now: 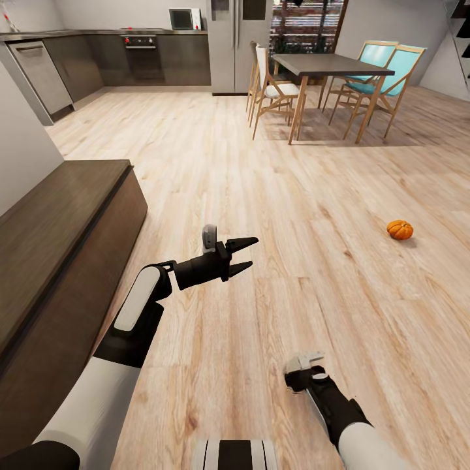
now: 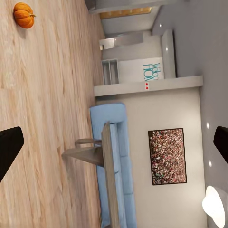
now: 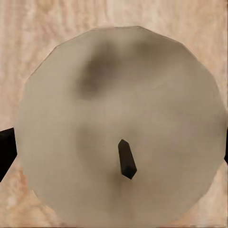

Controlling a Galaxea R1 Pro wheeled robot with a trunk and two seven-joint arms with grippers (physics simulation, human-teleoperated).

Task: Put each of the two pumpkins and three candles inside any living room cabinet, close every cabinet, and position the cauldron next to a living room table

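An orange pumpkin (image 1: 399,229) lies on the wood floor to the right, and it shows far off in the left wrist view (image 2: 23,15). The low dark-brown cabinet (image 1: 59,261) runs along the left wall, its fronts closed as far as I can see. My left gripper (image 1: 243,254) hovers open above the floor beside the cabinet's end, nothing between its fingers. My right gripper (image 1: 301,377) hangs low near my base. A beige candle (image 3: 118,128) with a dark wick sits between its fingertips (image 3: 5,152), so it looks shut on the candle.
A dining table (image 1: 329,64) with wooden chairs stands at the back right, with grey kitchen cupboards (image 1: 98,59) and a fridge (image 1: 238,46) behind. A blue sofa (image 2: 111,161) and a small table (image 2: 92,154) show in the left wrist view. Open floor lies between me and the pumpkin.
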